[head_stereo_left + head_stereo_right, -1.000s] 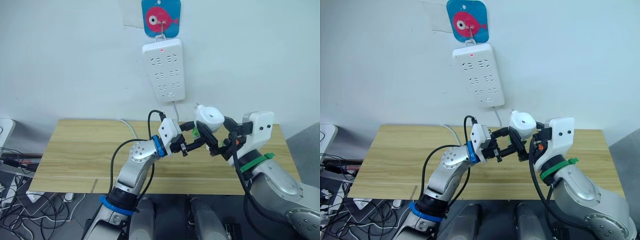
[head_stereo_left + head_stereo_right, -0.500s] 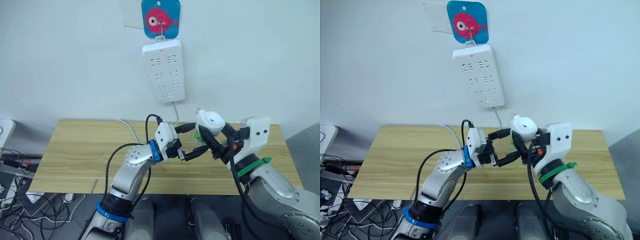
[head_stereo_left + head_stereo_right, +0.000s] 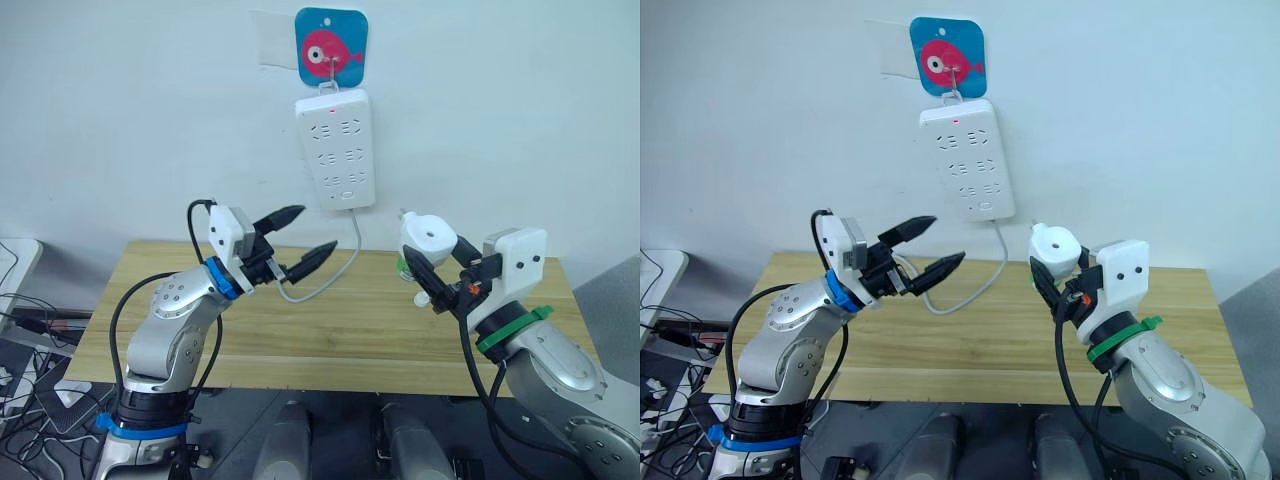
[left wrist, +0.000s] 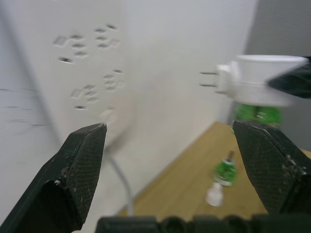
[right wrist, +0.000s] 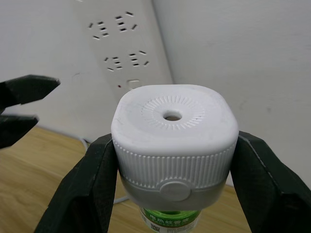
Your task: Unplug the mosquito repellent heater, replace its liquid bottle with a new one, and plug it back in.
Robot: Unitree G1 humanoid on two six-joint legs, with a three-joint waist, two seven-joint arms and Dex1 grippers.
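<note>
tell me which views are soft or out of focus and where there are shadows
Left wrist view: soft throughout; the power strip sockets smear, and the heater and the small green bottle on the table are blurred. Right wrist view: heater sharp, vent hole crisp. Left eye view: even light, and a soft shadow lies on the wall beside the power strip.

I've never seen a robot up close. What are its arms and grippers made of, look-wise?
Both arms are silver-grey metal shells with white wrist blocks and loose black cables. The left arm wears blue rings, the right arm a green band. The left gripper and right gripper each have two black tapering fingers with textured pads.
</note>
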